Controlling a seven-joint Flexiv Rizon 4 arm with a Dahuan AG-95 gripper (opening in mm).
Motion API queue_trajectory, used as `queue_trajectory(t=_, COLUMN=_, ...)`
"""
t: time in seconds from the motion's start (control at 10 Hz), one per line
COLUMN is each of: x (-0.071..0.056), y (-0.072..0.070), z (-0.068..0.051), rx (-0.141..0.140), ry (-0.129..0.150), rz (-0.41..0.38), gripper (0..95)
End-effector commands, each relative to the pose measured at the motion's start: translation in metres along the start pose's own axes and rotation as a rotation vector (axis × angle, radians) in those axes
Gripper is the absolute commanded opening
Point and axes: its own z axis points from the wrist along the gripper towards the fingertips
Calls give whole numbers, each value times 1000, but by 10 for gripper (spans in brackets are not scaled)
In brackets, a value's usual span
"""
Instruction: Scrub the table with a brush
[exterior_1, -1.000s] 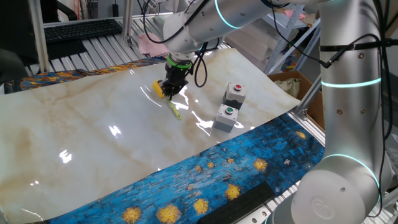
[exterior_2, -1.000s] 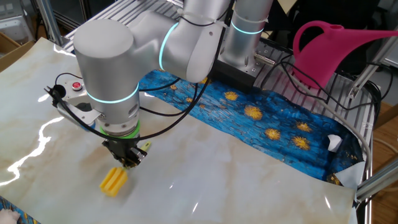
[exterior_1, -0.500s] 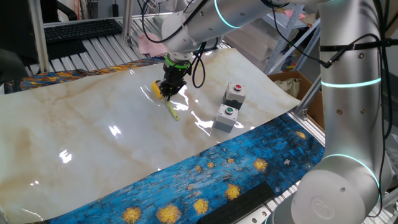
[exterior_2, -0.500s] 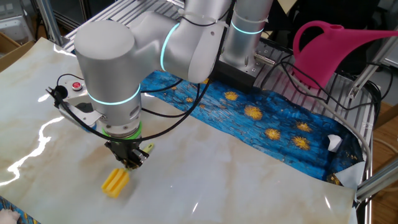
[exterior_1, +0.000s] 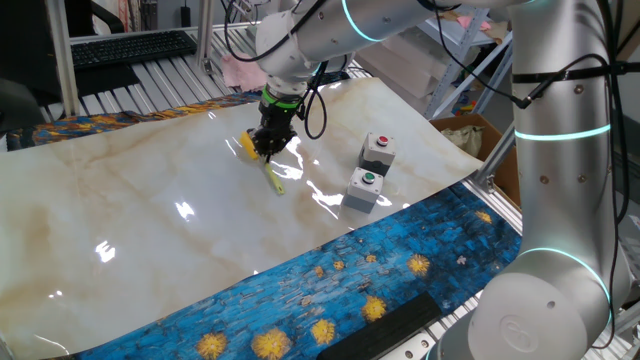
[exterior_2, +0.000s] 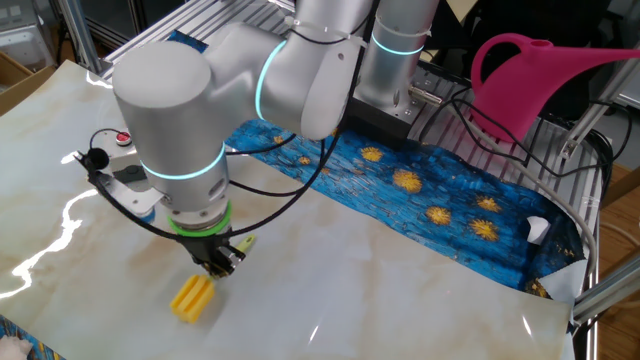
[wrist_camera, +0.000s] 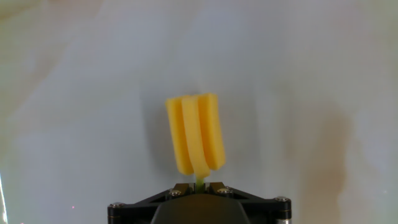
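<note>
Gripping the brush (wrist_camera: 194, 140) by its thin stem: fingers (wrist_camera: 216, 186) are closing on the yellow-green handle at bottom centre of the hand view, with the ribbed yellow head sticking out ahead over the desk (wrist_camera: 74, 93).

Other fixed view: gripper (exterior_2: 220, 261) is sitting lower left of frame, pointing down, with the brush head (exterior_2: 192, 299) lying on the marble just below-left of it. Handle end is poking out right of the fingers. Cannot tell whether the head is pressing flat or only touching.

One fixed view: gripper (exterior_1: 268, 143) is sitting upper centre, brush (exterior_1: 258, 152) under it, head to the left, handle trailing down-right across the glossy desk (exterior_1: 150, 220). Two grey button boxes are standing to the right, well apart from the brush: green-button one (exterior_1: 364, 189) nearer, red-button one (exterior_1: 377, 150) behind it.

Further back: blue cloth with yellow swirls (exterior_2: 430, 200) is edging the desk, and a pink watering can (exterior_2: 540, 85) is sitting at upper right of the other fixed view.
</note>
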Motion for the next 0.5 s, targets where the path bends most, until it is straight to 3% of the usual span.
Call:
queue_trajectory(t=0.1, x=3, y=7, z=0, rx=-12, ry=18, rz=7, gripper=0)
queue_trajectory(t=0.5, x=8, y=23, z=1, rx=-28, ry=51, rz=26, gripper=0)
